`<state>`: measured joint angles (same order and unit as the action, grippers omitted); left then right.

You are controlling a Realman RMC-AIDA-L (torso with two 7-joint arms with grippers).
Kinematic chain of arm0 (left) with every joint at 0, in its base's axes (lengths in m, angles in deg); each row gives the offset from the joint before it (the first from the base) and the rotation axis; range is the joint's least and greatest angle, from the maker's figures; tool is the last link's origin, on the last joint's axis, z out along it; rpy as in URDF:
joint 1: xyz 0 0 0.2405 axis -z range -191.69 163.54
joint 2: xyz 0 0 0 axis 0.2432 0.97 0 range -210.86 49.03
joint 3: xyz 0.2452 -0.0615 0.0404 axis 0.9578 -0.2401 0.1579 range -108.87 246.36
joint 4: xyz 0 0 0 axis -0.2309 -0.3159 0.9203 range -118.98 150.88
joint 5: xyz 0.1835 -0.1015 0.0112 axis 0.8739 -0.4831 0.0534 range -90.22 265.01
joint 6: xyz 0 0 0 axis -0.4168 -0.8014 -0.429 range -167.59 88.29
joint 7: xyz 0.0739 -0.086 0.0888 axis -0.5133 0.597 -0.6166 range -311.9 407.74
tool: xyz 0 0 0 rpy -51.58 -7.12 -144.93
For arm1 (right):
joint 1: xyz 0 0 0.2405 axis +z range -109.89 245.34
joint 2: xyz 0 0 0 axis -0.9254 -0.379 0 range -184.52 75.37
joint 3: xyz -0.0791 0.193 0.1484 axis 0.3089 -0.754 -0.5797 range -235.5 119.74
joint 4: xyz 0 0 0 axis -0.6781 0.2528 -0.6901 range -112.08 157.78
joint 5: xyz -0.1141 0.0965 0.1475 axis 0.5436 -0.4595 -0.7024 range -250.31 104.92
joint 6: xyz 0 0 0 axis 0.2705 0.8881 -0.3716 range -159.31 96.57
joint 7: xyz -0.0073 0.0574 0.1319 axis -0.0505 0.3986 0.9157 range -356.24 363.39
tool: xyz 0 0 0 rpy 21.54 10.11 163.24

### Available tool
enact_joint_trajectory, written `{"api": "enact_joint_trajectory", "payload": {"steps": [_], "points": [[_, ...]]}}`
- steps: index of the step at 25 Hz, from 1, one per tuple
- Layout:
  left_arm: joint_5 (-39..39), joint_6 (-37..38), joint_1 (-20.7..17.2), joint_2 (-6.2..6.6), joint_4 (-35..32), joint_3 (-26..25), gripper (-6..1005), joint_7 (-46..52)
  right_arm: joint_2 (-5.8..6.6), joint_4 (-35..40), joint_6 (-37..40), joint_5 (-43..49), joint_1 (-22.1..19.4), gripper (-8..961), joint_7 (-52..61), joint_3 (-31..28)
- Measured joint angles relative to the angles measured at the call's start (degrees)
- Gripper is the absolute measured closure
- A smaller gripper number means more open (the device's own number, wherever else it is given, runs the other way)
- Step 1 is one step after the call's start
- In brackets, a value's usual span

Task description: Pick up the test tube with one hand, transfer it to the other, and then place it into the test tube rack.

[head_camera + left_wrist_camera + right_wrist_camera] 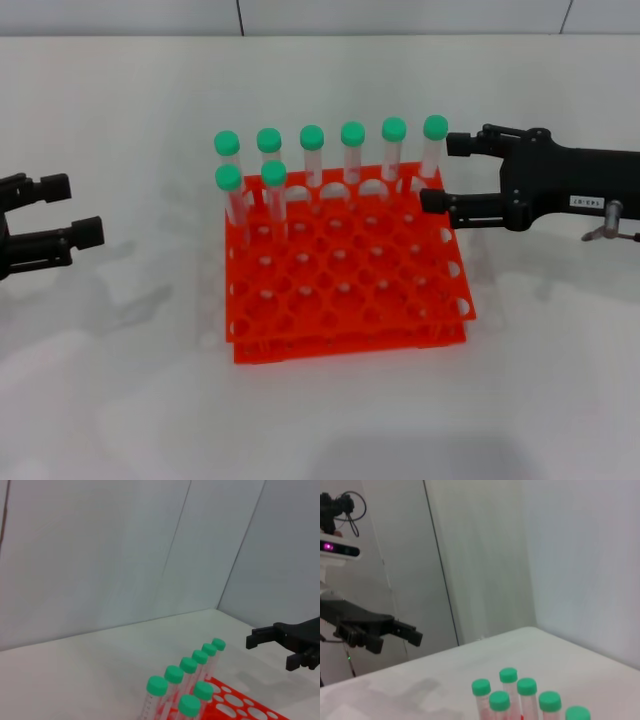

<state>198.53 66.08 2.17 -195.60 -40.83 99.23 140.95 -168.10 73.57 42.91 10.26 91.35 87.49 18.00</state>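
Note:
The orange-red test tube rack (345,300) stands mid-table and holds several green-capped test tubes, a back row and two in the second row. The rightmost back-row test tube (433,140) stands upright in its hole. My right gripper (435,172), the one with a white label, is open at that corner, with this tube not between its fingertips; in the left wrist view the right gripper (269,653) looks clear of the tubes (218,645). My left gripper (72,210) is open and holds nothing, far left of the rack; the right wrist view shows the left gripper (400,642) beyond the caps (508,675).
White tabletop (320,420) surrounds the rack, with pale wall panels behind. Most of the rack's front holes hold nothing.

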Motion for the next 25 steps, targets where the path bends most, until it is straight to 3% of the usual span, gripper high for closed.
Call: {"api": "enact_joint_trajectory", "payload": {"steps": [25], "points": [[-0.49,0.0,0.28,-0.18,0.02,0.03,111,0.23,-0.2,1.13,0.59,2.23,0.19,80,1.69,-0.35]]}}
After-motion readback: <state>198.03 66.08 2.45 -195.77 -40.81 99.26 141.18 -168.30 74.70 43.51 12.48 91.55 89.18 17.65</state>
